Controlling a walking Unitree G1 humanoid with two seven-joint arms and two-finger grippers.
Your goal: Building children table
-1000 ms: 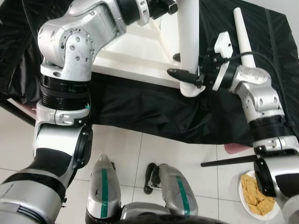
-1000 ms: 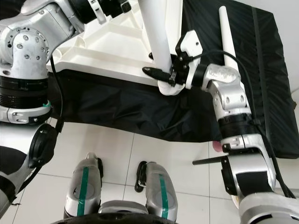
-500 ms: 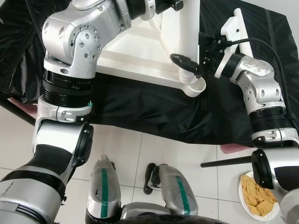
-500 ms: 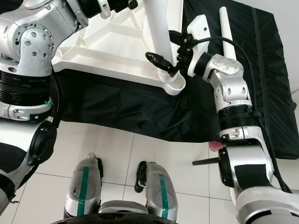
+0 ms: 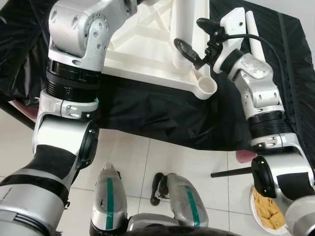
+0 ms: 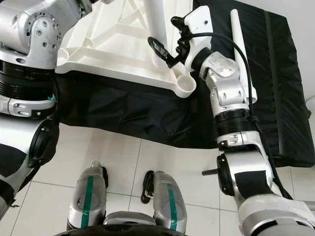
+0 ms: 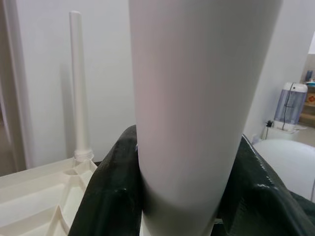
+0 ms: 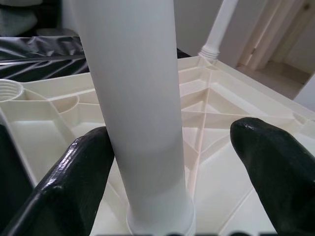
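Observation:
The white table top (image 5: 142,54) lies upside down on a black cloth (image 5: 162,118). A white leg (image 5: 189,19) stands upright on its ribbed underside, a little inboard of the empty corner socket (image 5: 209,87). My left gripper (image 7: 189,162) is shut on this leg higher up. My right gripper (image 5: 194,37) is open around the leg's lower part (image 8: 142,108), with one finger (image 8: 74,182) touching it and the other apart. A second leg (image 7: 78,83) stands in a far socket. A loose leg (image 5: 256,44) lies on the cloth behind my right arm.
The cloth hangs over the front edge above a white tile floor (image 5: 147,162). My feet (image 5: 110,196) stand close to it. A black rod (image 5: 231,172), a pink patch (image 5: 244,156) and a plate with yellow pieces (image 5: 268,206) lie on the floor at the right.
The leg's lower end has moved from the corner socket up onto the table's underside, leaving the socket empty. My right gripper opened and followed it up and left.

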